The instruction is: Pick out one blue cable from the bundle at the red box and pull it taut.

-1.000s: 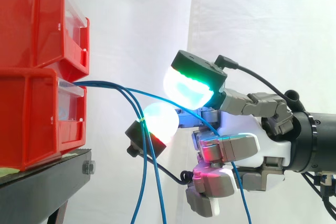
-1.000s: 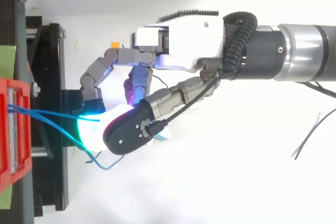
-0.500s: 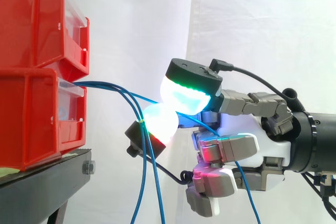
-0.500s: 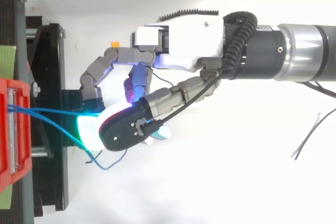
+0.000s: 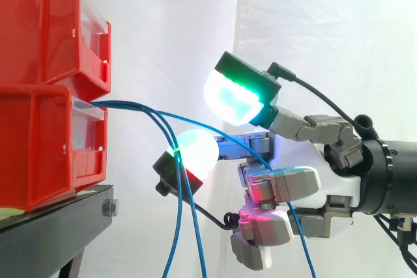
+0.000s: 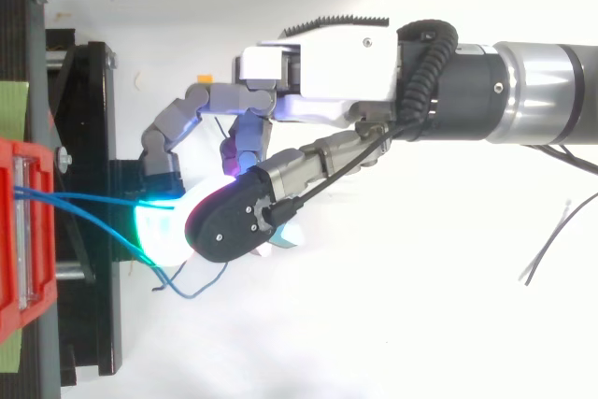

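The blue cable (image 5: 218, 133) leaves the front of the lower red bin (image 5: 39, 148) at the left of the side view and arcs rightward and down towards the centre of the frame. There it passes through the gap between two glowing pads of the hand (image 5: 326, 183). The green-and-cyan thumb pad (image 5: 233, 96) stands clear above the cable. The white-green finger pad (image 5: 197, 151) lies just beneath it, and I cannot tell whether they touch. Past the pads the cable goes in behind the lower fingers (image 5: 277, 187), which are curled towards the palm. It comes out again below them and drops to the bottom edge, right of centre. Whether those curled fingers bear on it cannot be told. Thumb and outstretched finger are well parted, so nothing is pinched between them.

Two other blue cables (image 5: 177, 226) leave the same bin and hang down to the left of the hand. A small yellow-green band (image 5: 174, 153) sits on them beside the finger pad. An upper red bin (image 5: 39, 30) is stacked on the lower one, and both rest on a black stand (image 5: 52, 232) in the lower left corner.

In the top view the arm reaches in from the right edge, the hand (image 6: 327, 72) at centre, its lit pads just right of the stand (image 6: 93, 137). The cable (image 6: 93, 201) runs from the red bin (image 6: 23, 231) at the left edge to the pads. A slack blue loop (image 6: 192, 292) lies below them.
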